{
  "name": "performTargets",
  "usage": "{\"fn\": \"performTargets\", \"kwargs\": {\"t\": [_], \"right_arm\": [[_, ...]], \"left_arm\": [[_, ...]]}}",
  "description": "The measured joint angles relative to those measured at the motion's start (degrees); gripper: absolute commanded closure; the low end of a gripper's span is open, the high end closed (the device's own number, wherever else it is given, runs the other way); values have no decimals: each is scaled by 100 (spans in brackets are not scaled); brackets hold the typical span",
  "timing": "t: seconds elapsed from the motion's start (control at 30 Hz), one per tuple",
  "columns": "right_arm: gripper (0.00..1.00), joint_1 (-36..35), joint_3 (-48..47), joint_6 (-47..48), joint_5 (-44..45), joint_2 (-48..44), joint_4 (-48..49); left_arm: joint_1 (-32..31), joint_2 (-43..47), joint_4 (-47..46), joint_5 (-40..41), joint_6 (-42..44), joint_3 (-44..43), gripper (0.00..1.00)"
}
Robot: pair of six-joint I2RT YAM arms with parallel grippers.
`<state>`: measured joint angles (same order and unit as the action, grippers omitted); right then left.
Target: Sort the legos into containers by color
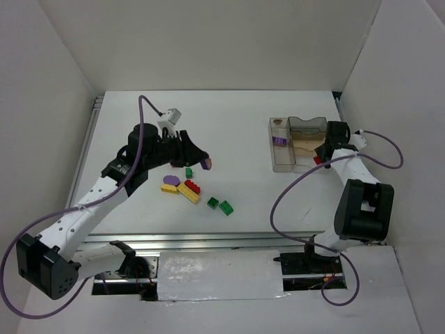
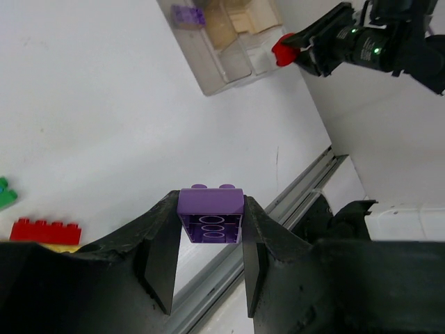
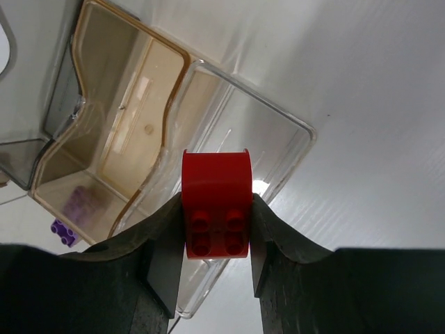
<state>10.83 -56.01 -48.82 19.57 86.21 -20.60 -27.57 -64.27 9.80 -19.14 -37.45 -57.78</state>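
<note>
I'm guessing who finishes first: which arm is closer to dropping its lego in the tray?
Right. The right tool holds a red lego at the tray; the left tool's purple lego is far across the table.

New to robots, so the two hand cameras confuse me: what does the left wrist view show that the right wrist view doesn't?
Left wrist only: the left gripper clamping a purple brick; a long red brick and green brick. Right wrist only: the studs on the rounded red brick. Both: the right gripper holding that brick, and the tray with a purple piece inside.
</note>
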Motion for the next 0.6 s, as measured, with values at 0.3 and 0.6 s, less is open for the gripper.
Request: {"fn": "performTargets", "kwargs": {"t": [0.3, 0.6], "right_arm": [[16, 17, -457, 44, -210, 170, 85], [15, 57, -164, 92, -761, -723, 76]], "left_arm": [[-13, -1121, -1010, -461, -7, -660, 94], [-402, -3659, -1676, -748, 170, -2719, 84]]}}
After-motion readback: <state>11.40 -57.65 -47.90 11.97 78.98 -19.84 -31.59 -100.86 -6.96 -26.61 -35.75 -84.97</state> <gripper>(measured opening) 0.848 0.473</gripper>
